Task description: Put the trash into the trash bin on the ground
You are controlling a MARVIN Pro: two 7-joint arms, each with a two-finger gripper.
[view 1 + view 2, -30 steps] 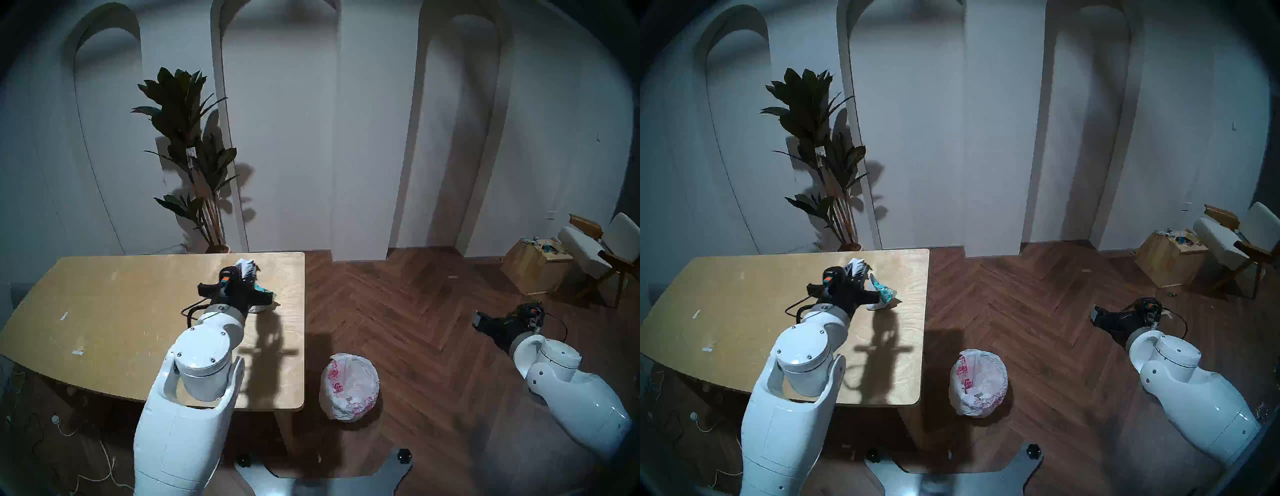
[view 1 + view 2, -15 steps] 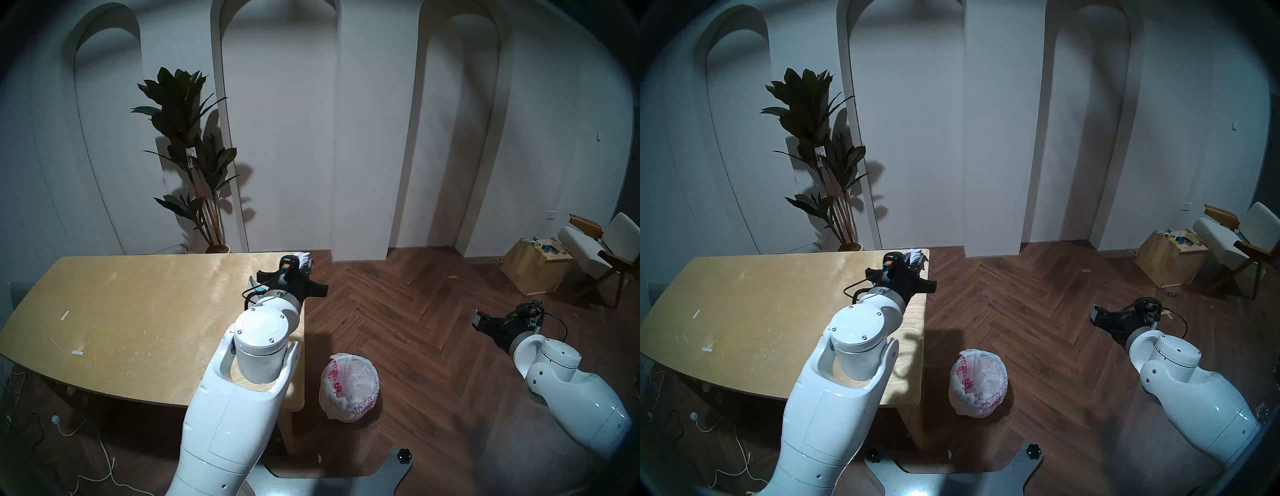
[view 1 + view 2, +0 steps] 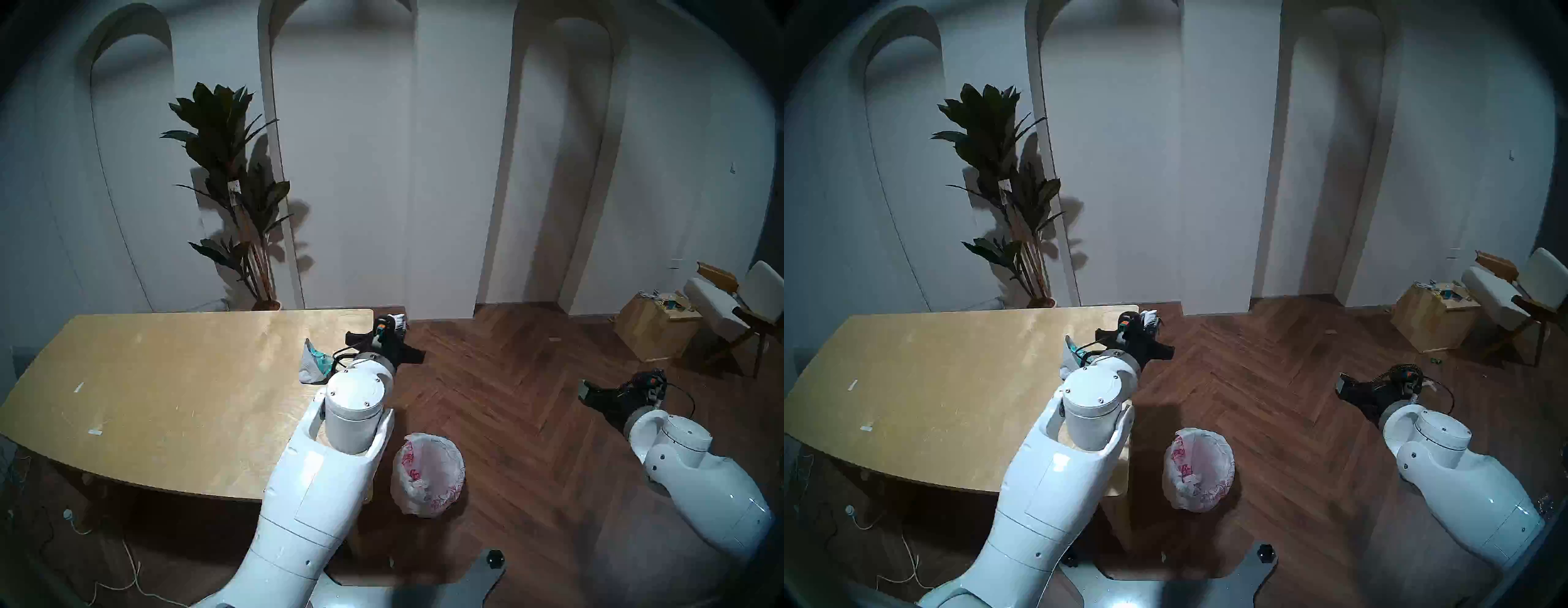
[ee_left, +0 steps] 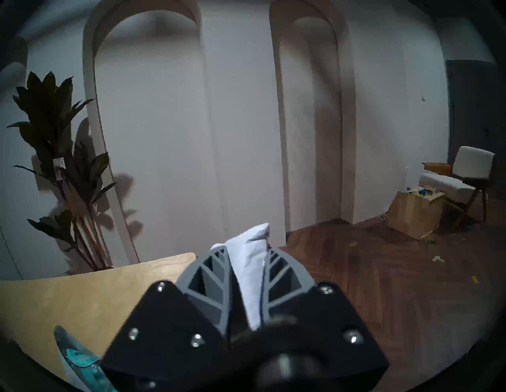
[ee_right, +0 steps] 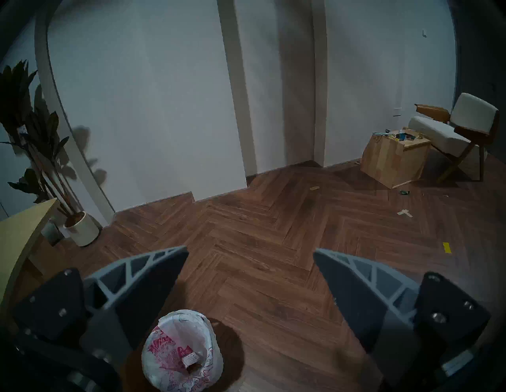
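The left gripper (image 4: 247, 269), pinching the paper wad (image 4: 250, 262) (centre frame), sits beyond the trash bin (image 3: 427, 471): letting go here would likely miss it.

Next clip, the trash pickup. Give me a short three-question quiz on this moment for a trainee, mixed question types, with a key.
1. True or false: the left gripper is shut on a crumpled paper wad.
2. What lies on the table near its right edge? A) a torn cardboard box B) a crumpled wrapper with teal print C) a cup
3. Fill in: the right gripper is ____ and holds nothing; off to its side, toward the table, on the floor, stands the trash bin.

Key: 1 true; 2 B; 3 open.
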